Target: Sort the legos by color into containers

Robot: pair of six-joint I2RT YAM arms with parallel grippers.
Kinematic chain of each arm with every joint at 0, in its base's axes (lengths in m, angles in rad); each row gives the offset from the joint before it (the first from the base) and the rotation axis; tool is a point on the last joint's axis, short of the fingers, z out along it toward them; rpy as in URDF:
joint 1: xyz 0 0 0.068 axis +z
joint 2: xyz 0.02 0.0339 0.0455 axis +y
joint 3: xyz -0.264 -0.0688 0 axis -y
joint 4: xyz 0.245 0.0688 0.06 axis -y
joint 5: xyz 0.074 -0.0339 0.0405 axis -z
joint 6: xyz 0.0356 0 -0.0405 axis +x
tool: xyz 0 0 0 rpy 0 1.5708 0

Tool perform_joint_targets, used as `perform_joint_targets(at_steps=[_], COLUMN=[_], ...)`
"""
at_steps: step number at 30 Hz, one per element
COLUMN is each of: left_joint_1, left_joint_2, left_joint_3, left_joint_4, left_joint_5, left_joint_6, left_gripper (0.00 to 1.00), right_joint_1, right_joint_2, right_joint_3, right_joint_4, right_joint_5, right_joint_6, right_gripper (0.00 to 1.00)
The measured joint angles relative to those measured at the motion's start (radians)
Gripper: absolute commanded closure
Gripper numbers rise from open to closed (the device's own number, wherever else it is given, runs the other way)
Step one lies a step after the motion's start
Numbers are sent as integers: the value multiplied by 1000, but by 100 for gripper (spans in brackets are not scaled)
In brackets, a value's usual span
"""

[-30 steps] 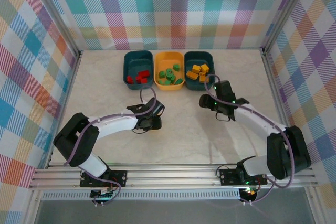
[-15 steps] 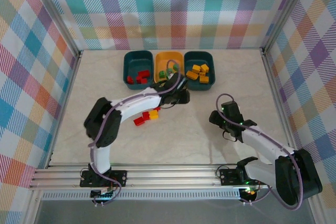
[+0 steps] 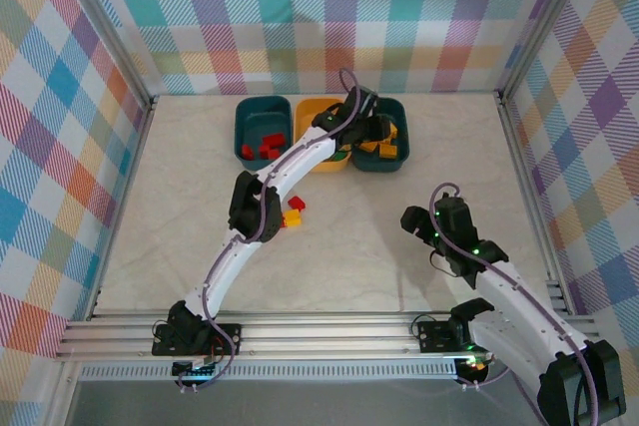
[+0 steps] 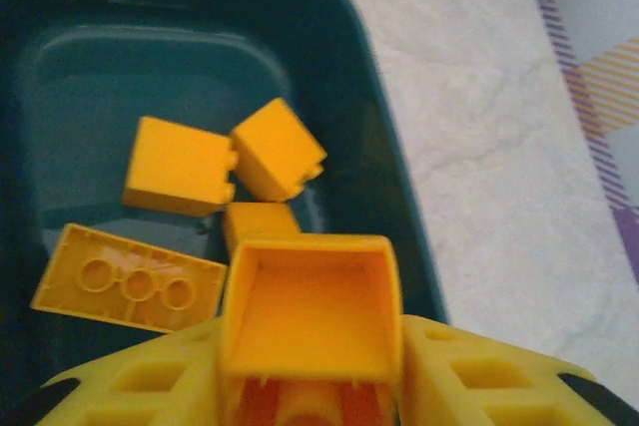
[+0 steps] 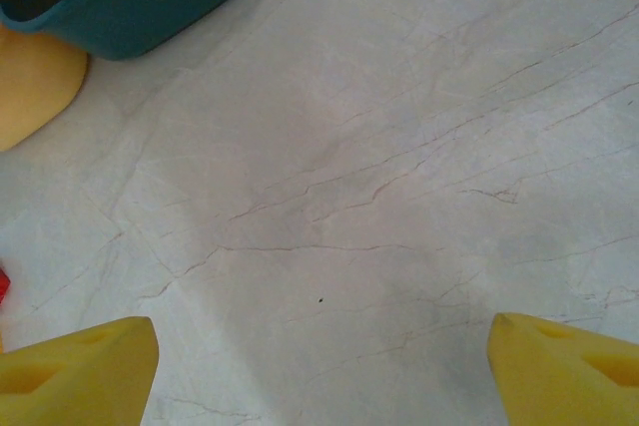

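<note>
Because the yellow brick (image 4: 310, 311) looks light, stiff and slick, the left hand (image 3: 371, 130) pinches its flat sides; right hand (image 5: 319, 366) gapes open.

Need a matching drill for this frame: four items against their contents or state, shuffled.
1 left teal bin
2 right teal bin
3 left gripper
4 right gripper

a open above bare table
b red bricks inside
c shut on held yellow brick
d loose yellow bricks inside

Pairs: 1-b, 2-d, 3-c, 4-a
</note>
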State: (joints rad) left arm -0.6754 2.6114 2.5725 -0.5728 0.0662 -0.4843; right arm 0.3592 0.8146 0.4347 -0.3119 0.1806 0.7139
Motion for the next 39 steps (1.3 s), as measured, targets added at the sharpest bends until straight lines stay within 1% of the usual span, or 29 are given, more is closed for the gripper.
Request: perform_joint_targets(at_steps=[3,6,11,13,14,16,18,20,22,24,25,27,29,31,33,35,39], left_joint_1=[16,22,20,19,19,21,32,54,104,187,217,304,354,379,389,390,390], left_joint_2=[16,18,5,-43,-89,-240,-438,-650,-856,-1041,-1099,-1203,-1259,-1303,-1352,-1396,-1435], left_joint_3=[4,4,8,-35,-89,-277,-524,-768,-1010,-1249,-1337,-1538,-1694,-1812,-1891,-1919,-1921], left_joint_4=[-27,-34,-29,-23,-19,26,101,169,252,321,332,339,325,298,252,227,241], left_joint_5=[27,63,153,171,171,156,123,80,34,-22,-44,-100,-133,-141,-144,-146,-144], left_joint_6=[3,11,35,50,57,63,48,0,-66,-139,-166,-224,-261,-284,-290,-290,-289], left_gripper=[39,31,28,28,27,21,14,10,8,7,5,4,3,3,3,2,2], right_joint_1=[0,0,14,39,63,129,224,318,402,473,494,536,560,571,573,571,571], right_joint_2=[0,2,38,80,114,198,312,448,597,748,802,924,1018,1093,1153,1192,1238], right_joint_3=[14,36,94,128,149,195,254,337,444,573,621,737,826,896,949,982,1014], right_joint_4=[-8,-19,-21,-17,-10,11,35,49,50,48,48,45,38,24,6,-16,-51], right_joint_5=[-17,-37,-72,-77,-77,-70,-60,-58,-52,-50,-50,-69,-77,-77,-69,-61,-58], right_joint_6=[-5,-15,-42,-50,-56,-69,-87,-112,-145,-183,-198,-228,-244,-251,-251,-251,-243], right_gripper=[13,14,17,19,19,20,21,21,20,20,20,19,19,19,20,21,27])
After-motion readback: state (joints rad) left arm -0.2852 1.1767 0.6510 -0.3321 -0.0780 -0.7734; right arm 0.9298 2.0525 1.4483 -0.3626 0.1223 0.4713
